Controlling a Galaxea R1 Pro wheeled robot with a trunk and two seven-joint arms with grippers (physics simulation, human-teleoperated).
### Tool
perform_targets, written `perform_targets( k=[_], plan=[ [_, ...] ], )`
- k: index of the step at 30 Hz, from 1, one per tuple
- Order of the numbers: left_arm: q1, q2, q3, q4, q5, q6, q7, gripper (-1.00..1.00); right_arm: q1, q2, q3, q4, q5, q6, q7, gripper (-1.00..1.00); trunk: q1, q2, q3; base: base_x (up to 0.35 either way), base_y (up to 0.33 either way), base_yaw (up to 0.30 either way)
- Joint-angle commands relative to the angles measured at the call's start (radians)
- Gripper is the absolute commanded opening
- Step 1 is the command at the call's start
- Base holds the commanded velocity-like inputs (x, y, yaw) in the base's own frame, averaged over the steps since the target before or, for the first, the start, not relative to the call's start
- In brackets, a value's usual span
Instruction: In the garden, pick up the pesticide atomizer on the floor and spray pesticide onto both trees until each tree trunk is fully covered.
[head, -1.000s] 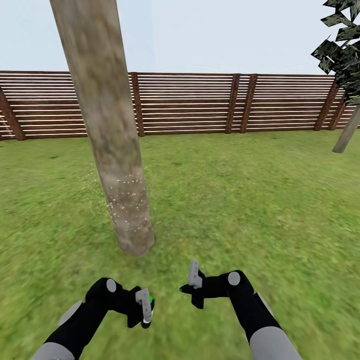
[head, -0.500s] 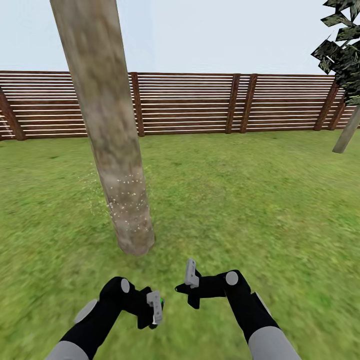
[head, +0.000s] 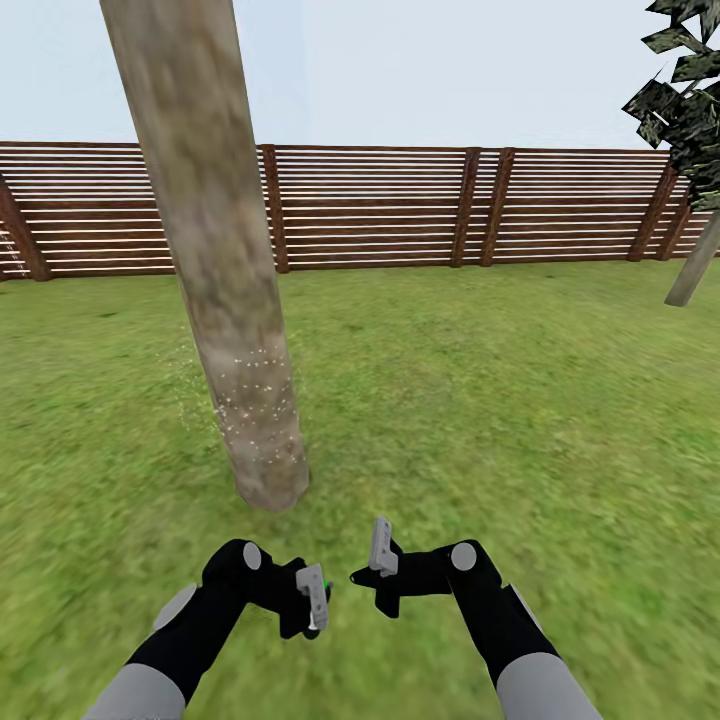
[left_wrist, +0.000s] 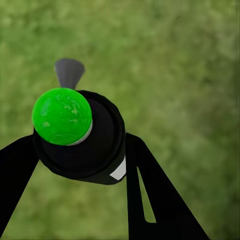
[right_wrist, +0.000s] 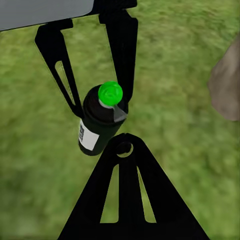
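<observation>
The pesticide atomizer (left_wrist: 80, 135), a black bottle with a bright green cap, sits between the black fingers of my left gripper (left_wrist: 80, 147), which is shut on it. In the right wrist view the same atomizer (right_wrist: 99, 122) hangs in the left gripper (right_wrist: 100, 107) just beyond my right gripper (right_wrist: 122, 146), whose fingers are pressed together with nothing in them. In the head view the left gripper (head: 313, 598) and right gripper (head: 380, 548) hover low over the grass, short of the near tree trunk (head: 225, 290). White specks dot its lower part (head: 255, 405). The second tree (head: 694, 265) stands far right.
Green lawn (head: 480, 400) spreads all around. A brown slatted fence (head: 400, 205) closes the back. The near trunk's base (right_wrist: 227, 80) lies close to the grippers. Dark foliage (head: 685, 100) hangs at the upper right.
My left arm has swung right and slightly forward with the atomizer, closing on the right gripper. The right gripper shifted a little left early on, then held still.
</observation>
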Motion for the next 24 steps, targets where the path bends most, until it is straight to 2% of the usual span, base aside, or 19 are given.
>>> perform_targets(
  k=[1,9,12,14,24],
  plan=[
    [0.0,0.0,0.0,0.0,0.001,0.0,-0.002,-1.0,0.0,0.0,0.0,0.0,0.0,0.0,0.0,-1.0,0.0,0.0,0.0,0.0,0.0,0.0],
    [0.0,-0.025,0.001,0.009,0.003,0.0,-0.004,-1.0,0.0,0.0,0.0,0.0,0.0,0.0,0.0,-1.0,0.0,0.0,0.0,0.0,0.0,0.0],
    [0.0,-0.03,0.0,0.01,0.047,0.0,0.001,-1.0,0.0,0.0,0.0,0.0,0.0,0.0,0.0,-1.0,0.0,0.0,0.0,0.0,0.0,0.0],
    [0.0,-0.031,-0.001,0.012,0.06,0.0,0.003,-1.0,0.0,0.0,0.0,0.0,0.0,0.0,0.0,-1.0,0.0,0.0,0.0,0.0,0.0,0.0],
    [0.0,-0.032,0.0,0.012,0.069,-0.001,-0.001,-1.0,0.0,0.0,0.0,0.0,0.0,0.0,0.0,-1.0,0.0,0.0,0.0,0.0,0.0,0.0]
  ],
)
